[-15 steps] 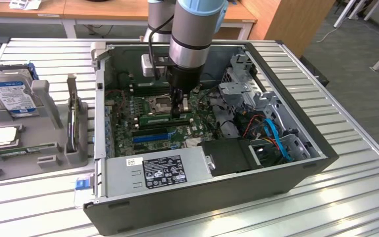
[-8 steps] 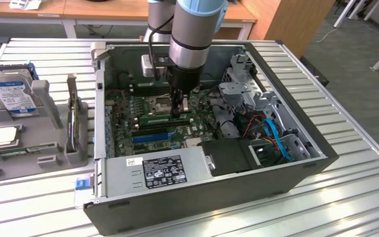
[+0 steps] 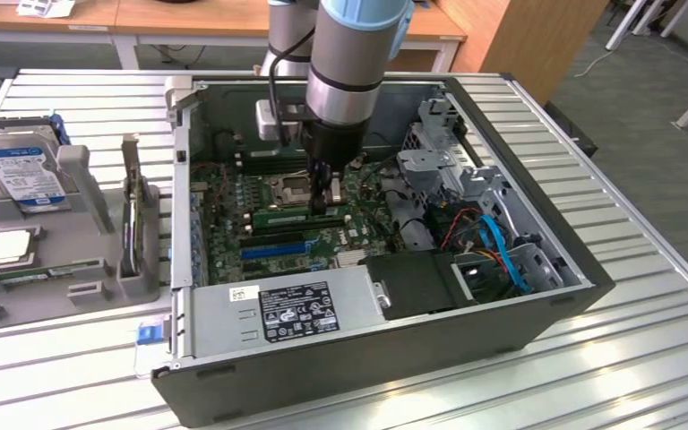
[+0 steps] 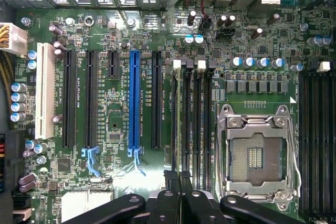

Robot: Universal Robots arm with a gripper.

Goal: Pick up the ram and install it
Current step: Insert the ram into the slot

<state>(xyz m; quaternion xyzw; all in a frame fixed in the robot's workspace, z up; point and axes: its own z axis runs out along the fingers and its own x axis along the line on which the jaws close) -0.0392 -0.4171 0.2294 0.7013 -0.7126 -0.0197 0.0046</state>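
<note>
The ram (image 3: 282, 216), a long thin green stick, stands on edge in a memory slot of the motherboard inside the open computer case (image 3: 559, 309), beside the bare processor socket (image 3: 290, 186). My gripper (image 3: 320, 204) hangs straight down over it, fingers shut, tips at the ram's top edge. Whether they pinch it or only rest on it I cannot tell. In the wrist view the shut black fingertips (image 4: 173, 178) of the gripper (image 4: 179, 176) sit over the row of dark memory slots (image 4: 181, 119), next to the open socket (image 4: 255, 156).
A power supply (image 3: 290, 309) fills the case's near corner, with blue cables (image 3: 505, 251) on the exterior view's right. A grey tray (image 3: 33, 300) on the exterior view's left holds a hard drive (image 3: 15, 166), a square silver chip (image 3: 10, 246), a thin green board (image 3: 51, 271) and an upright card (image 3: 135, 224).
</note>
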